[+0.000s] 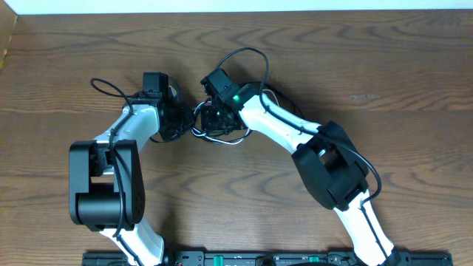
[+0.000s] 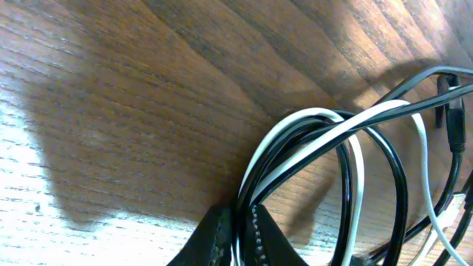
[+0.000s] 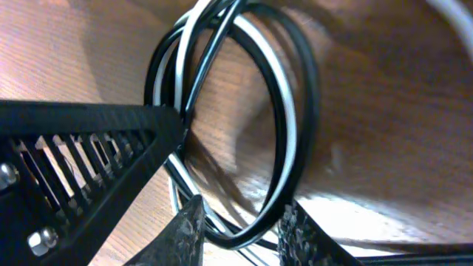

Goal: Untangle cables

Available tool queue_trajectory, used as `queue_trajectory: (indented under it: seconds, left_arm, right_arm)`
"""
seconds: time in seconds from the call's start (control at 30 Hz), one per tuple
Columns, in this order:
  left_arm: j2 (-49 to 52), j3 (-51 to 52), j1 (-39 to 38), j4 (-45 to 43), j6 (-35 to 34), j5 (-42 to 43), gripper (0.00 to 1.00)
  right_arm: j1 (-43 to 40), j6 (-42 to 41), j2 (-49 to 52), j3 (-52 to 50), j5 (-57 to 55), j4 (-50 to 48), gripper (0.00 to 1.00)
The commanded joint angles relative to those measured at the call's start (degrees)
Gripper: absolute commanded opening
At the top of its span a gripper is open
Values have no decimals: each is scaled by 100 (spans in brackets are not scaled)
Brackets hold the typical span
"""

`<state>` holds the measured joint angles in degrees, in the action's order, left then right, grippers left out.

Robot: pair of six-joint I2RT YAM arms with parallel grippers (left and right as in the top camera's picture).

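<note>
Cables (image 2: 355, 124) looped together, brown wood-grain table (image 2: 148, 111) beneath

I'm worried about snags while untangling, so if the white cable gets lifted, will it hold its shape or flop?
Probably floppy: the white cable curls in loose loops. Likely light, being so thin. It would probably drag the black cable along, since their loops are threaded together.

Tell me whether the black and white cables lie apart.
No, the black cable and white cable loop through each other in the left wrist view.
</note>
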<state>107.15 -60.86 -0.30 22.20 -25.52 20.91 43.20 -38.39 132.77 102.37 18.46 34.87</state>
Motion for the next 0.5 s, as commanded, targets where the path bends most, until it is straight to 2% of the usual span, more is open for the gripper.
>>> queue_trajectory:
  seconds: [0.0, 0.23, 0.47]
  left_arm:
    - [153, 85, -4, -9, -11, 114, 10]
    - [149, 85, 0, -9, -11, 315, 7]
    - [138, 7, 28, -7, 273, 820, 7]
  right_arm:
    - [107, -79, 142, -105, -144, 2, 28]
    - [120, -114, 142, -247, -350, -118, 24]
    - [90, -140, 142, -533, -614, -262, 7]
